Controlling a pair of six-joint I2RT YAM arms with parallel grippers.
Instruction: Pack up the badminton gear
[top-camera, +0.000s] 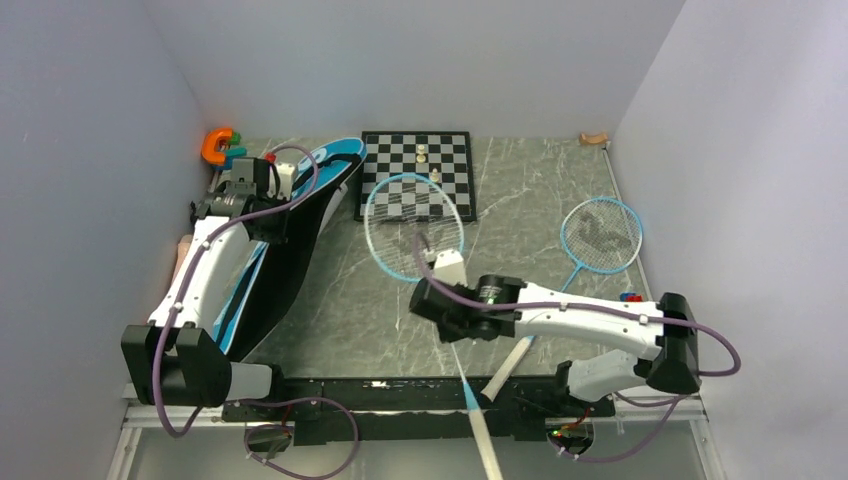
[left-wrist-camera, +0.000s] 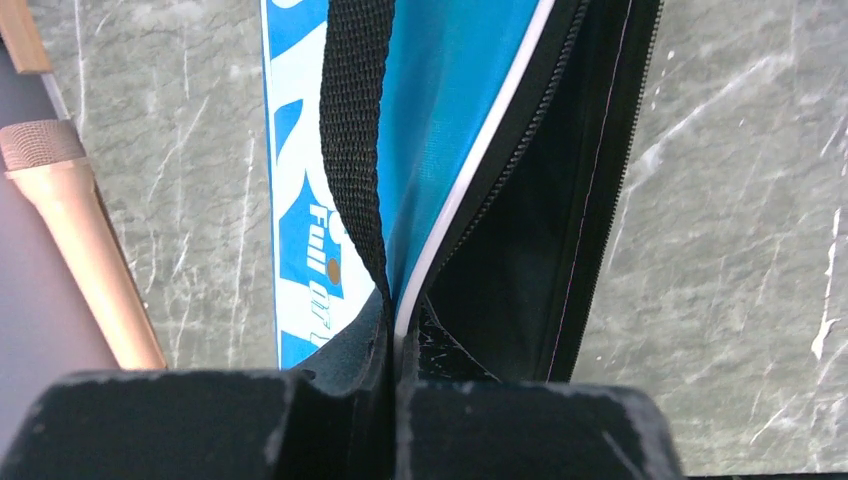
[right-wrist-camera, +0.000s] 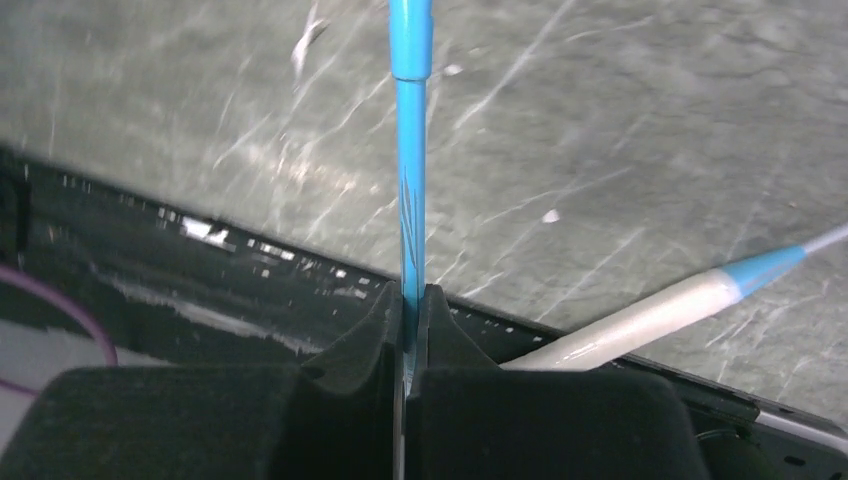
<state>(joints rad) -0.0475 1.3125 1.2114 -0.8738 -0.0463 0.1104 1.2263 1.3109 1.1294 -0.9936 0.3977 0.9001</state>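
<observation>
From where I stood, the left gripper (left-wrist-camera: 392, 345) was pinched shut on the open edge of the blue racket bag (top-camera: 300, 235), its fingers pressed together over the white piping with the black strap (left-wrist-camera: 355, 130) running down into the same pinch. The bag stood lifted on its side along the left of the table (top-camera: 540, 190), its dark lining facing the middle, and the left arm covered much of its near end. Only "Full" and part of another word could be read on the blue panel. A tan wooden rolling pin (left-wrist-camera: 85, 240) lay just beside the bag, hidden at its lower end in the left wrist view. The right gripper (right-wrist-camera: 410, 300) was clamped on the thin blue shaft of one racket (top-camera: 413, 225). From above, its fingers were hidden under the wrist. That racket's head lay partly over the near corner of the chessboard (top-camera: 400, 155), and its white handle ran past the near table edge and out of view. The second racket (top-camera: 600, 235) lay flat to the right, apart from the first, its handle angled toward the near table edge. Two small pale chess pieces (top-camera: 422, 153) stood on the board, too small to identify.
</observation>
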